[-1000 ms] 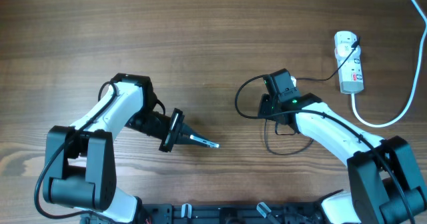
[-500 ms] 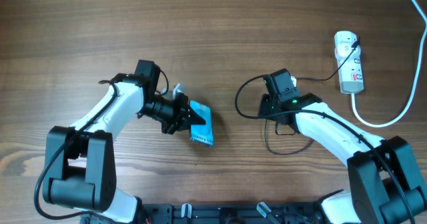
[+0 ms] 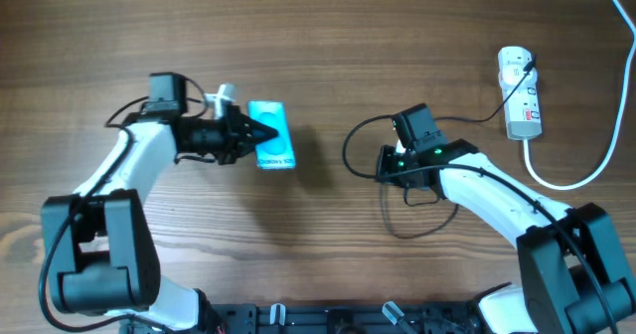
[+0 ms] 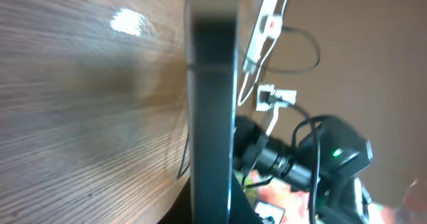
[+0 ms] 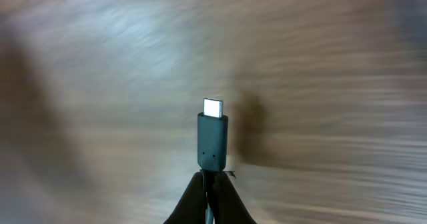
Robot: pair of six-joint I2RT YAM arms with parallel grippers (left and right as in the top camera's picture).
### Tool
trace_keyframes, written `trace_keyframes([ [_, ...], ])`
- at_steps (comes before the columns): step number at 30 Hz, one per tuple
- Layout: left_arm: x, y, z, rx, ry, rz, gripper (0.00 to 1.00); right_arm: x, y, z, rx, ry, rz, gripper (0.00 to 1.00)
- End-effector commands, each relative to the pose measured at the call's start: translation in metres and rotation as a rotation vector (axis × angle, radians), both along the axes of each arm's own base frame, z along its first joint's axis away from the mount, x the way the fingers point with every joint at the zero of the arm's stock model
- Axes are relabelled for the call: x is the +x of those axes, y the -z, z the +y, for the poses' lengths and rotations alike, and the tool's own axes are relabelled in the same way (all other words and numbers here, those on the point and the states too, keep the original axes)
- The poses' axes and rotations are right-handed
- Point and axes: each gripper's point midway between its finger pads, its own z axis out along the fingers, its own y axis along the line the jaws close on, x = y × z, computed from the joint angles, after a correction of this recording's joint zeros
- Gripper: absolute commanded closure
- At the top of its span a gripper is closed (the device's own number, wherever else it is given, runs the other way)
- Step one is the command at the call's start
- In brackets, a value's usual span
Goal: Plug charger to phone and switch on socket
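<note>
My left gripper is shut on the phone, a small flat smartphone with a teal-blue screen, and holds it above the table left of centre. In the left wrist view the phone shows edge-on as a dark vertical bar. My right gripper is shut on the charger cable just behind its small plug tip, which points away from the fingers. The thin black charger cable loops on the table and runs to the black plug in the white socket strip at the far right.
The socket's thick white cord curves down and up along the right edge of the table. The wooden table stretches behind both arms. The arms' bases stand at the front edge.
My left gripper has lowered the phone a little and carried it away from the front edge and left, turning the screen to face up. My right gripper has shifted slightly left with the plug tip.
</note>
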Motion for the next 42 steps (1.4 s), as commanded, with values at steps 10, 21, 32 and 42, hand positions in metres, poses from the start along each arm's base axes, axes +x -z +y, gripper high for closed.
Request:
trace_keyframes([
  [10, 0.013, 0.012, 0.024, 0.127, -0.062, -0.039, 0.96, -0.093, -0.049, 0.155, 0.453, -0.583, 0.001, 0.95],
  [21, 0.018, 0.013, 0.027, 0.148, -0.069, -0.066, 0.96, -0.099, -0.089, 0.204, 0.618, -0.700, -0.169, 0.96],
  [32, 0.016, 0.013, 0.026, 0.164, -0.019, -0.141, 0.96, -0.085, -0.094, 0.208, 0.621, -0.617, -0.199, 0.96],
  [42, 0.014, 0.003, 0.019, 0.101, 0.008, -0.172, 0.96, -0.065, -0.077, 0.196, 0.502, -0.496, -0.224, 0.96],
])
